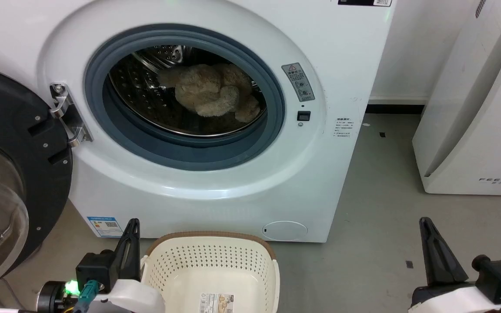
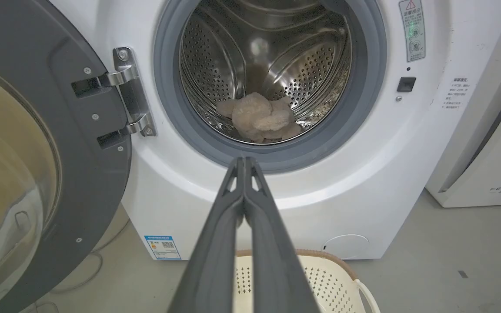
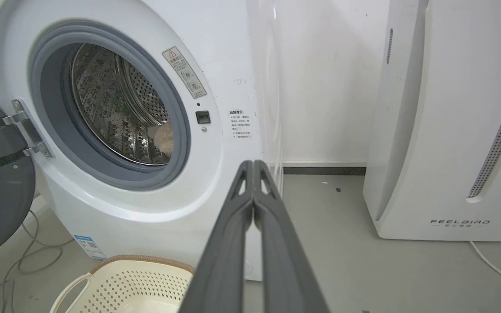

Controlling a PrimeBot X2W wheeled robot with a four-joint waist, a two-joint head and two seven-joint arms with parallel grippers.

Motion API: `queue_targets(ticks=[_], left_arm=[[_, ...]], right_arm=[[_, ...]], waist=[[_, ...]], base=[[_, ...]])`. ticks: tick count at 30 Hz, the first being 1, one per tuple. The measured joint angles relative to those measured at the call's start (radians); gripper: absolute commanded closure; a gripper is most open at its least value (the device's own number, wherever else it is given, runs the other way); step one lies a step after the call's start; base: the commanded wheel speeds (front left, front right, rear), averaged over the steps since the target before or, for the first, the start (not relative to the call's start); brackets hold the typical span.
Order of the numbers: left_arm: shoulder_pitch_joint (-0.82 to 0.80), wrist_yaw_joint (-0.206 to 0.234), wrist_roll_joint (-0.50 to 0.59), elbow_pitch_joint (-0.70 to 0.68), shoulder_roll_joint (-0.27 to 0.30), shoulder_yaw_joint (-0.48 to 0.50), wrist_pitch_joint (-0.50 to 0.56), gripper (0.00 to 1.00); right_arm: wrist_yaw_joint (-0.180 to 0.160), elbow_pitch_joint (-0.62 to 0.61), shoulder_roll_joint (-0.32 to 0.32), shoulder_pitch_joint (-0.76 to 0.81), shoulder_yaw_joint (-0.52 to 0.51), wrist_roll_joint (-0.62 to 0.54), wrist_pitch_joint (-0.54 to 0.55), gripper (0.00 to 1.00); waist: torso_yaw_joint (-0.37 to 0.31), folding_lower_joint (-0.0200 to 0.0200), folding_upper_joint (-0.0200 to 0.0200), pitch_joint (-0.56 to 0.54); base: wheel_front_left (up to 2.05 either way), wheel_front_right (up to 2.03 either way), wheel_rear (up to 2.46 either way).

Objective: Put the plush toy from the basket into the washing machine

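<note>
Quick look at things: the plush toy (image 1: 215, 95) is lying inside the washing machine (image 1: 342, 65). It's a fluffy beige lump resting on the bottom of the shiny perforated drum (image 1: 144, 93), a bit back from the grey gasket (image 1: 102, 108). The black-framed glass door (image 1: 20, 143) is swung wide open on the left. The basket (image 1: 209, 261) sits on the floor (image 1: 385, 195) right in front of the machine, below the porthole, with the paper label (image 1: 215, 303) showing on its bare bottom. Both claws are down low and well apart from the toy. The left claw (image 1: 132, 228) is just beside the basket's left rim, fingers pressed tight together and pointing up toward the machine. From its wrist camera the closed tips line up just under the porthole, and the toy sits higher up, beyond them in the drum. The right claw (image 1: 426, 226) is on the other side, over open floor well to the right of the basket, fingers squeezed together too. Its wrist camera looks along the machine's right edge, and a sliver of beige fur peeks out of the drum, up and to the left of its tips. A white FEELBIRD appliance (image 1: 472, 121) stands to the right of the washer.
</note>
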Motion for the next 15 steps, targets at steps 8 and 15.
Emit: queue_targets(ticks=[8, 15], left_arm=[[0.0, 0.003, 0.001, -0.013, 0.0, -0.004, 0.015, 1.0], [0.0, 0.006, 0.001, -0.025, 0.0, -0.009, 0.028, 1.0]], right_arm=[[0.0, 0.0, 0.0, -0.008, 0.002, -0.015, 0.014, 1.0], [0.0, 0.0, 0.0, -0.012, 0.004, -0.028, 0.028, 1.0]], waist=[[-0.004, 0.0001, 0.0, 0.0], [-0.007, 0.0, 0.0, 0.0]], base=[[0.0, 0.0, 0.0], [0.0, 0.0, 0.0]])
